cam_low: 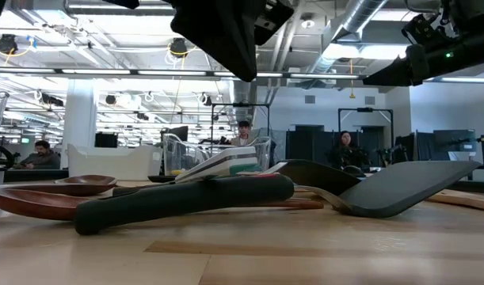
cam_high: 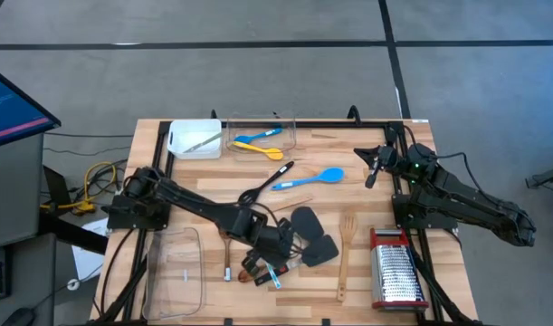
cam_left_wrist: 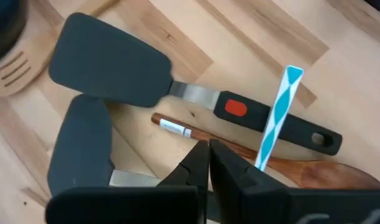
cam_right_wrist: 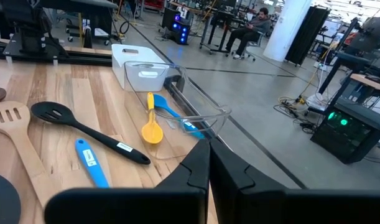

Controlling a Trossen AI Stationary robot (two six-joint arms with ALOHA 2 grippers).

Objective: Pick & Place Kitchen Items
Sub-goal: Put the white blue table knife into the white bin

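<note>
- Above the utensil pile: left gripper [cam_left_wrist: 208, 155], fingers pressed together, empty.
- Dark grey silicone spatula, red-marked handle [cam_left_wrist: 239, 111]: light, stiff; grip mid-handle.
- Right gripper [cam_right_wrist: 209, 158]: closed, idle.

Clearance, as I read it from my station: bare wood along the near table edge [cam_high: 285, 312]. Obstructions: utensil pile [cam_high: 285, 254] beneath my left arm, handles crossing; box grater [cam_high: 395, 270] near the right corner; empty tub [cam_high: 178, 267] near left; clear tub [cam_high: 262, 138] and white tray [cam_high: 195, 139] line the far edge.
</note>
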